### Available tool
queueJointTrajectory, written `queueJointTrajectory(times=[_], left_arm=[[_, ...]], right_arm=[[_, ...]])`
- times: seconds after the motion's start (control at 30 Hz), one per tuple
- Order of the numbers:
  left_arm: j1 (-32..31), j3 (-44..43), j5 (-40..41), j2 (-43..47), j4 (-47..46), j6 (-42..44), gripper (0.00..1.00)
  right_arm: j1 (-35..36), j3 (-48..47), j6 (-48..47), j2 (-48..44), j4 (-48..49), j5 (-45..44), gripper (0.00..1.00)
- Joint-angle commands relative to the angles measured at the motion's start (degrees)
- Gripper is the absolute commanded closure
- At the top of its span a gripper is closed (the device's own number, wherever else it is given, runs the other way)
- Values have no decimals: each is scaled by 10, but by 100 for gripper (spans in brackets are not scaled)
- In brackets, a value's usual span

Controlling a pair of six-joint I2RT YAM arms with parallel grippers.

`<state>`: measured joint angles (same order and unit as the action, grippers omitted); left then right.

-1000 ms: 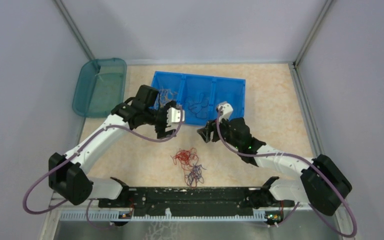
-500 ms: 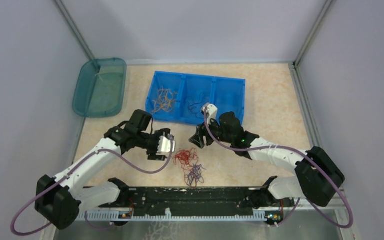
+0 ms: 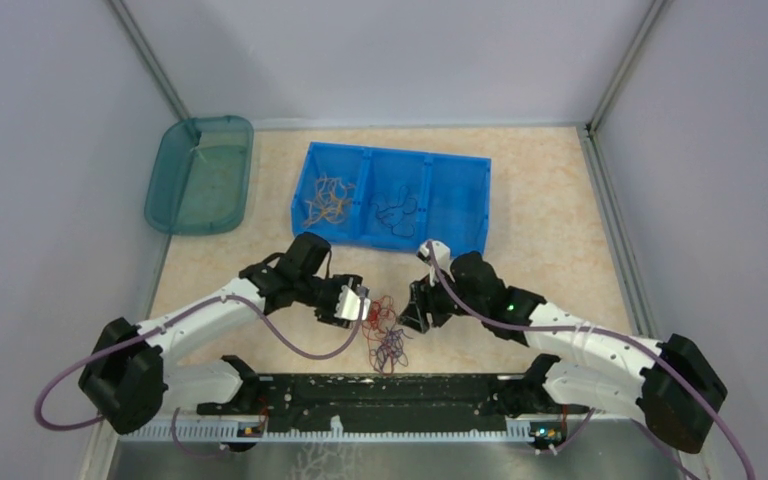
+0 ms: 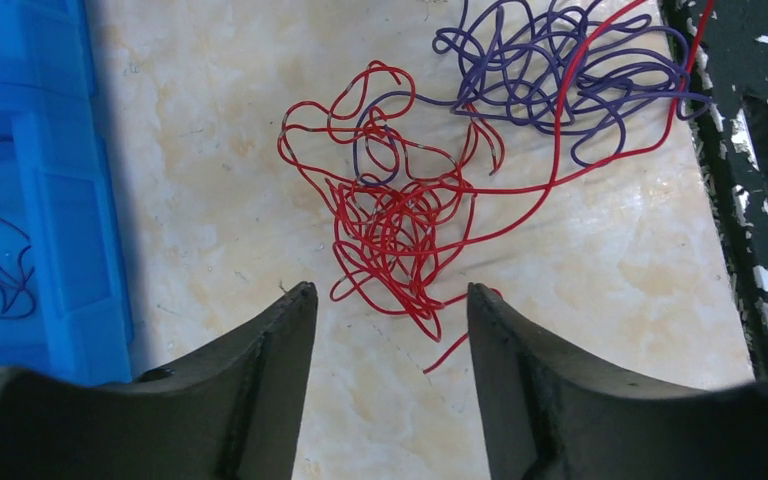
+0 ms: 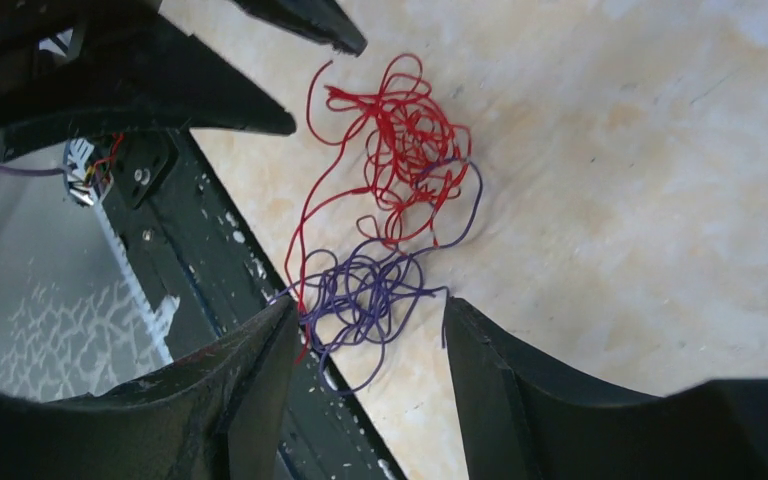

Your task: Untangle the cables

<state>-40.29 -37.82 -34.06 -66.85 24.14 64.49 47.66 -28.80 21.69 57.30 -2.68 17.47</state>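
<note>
Left claw [image 4: 390,290] and right claw [image 5: 370,305] have dropped beside the cables [image 4: 400,225], both spread.

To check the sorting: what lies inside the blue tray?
Orange-yellow cables in the left compartment, dark cables in the middle; the right one shows none. Nothing covers the tray.

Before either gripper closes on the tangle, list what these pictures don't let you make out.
- Where the red cables and purple cables cross over or under: strands too thin and piled, both wrist views.
- Far loops of the purple cables: cut by the top edge, left wrist view.
- Some purple strand ends: hidden behind a finger of the right gripper, right wrist view.
</note>
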Motion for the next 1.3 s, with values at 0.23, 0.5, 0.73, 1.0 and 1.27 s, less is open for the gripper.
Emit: queueJointTrajectory(times=[0.23, 0.5, 0.73, 1.0, 1.27], left_arm=[[-5, -5, -28, -45, -53, 20, 50], [-2, 41, 36, -48, -84, 39, 56], [-2, 43, 40, -44, -73, 39, 57], [-1, 48, 68, -30, -66, 42, 60], [35, 42, 98, -4, -22, 43, 67]], right_arm=[[37, 48, 61, 66, 71, 20, 49], [37, 5, 52, 149, 77, 54, 51], [50, -19, 64, 191, 107, 69, 58], [52, -26, 67, 187, 92, 46, 94], [46, -59, 0, 60, -26, 35, 100]])
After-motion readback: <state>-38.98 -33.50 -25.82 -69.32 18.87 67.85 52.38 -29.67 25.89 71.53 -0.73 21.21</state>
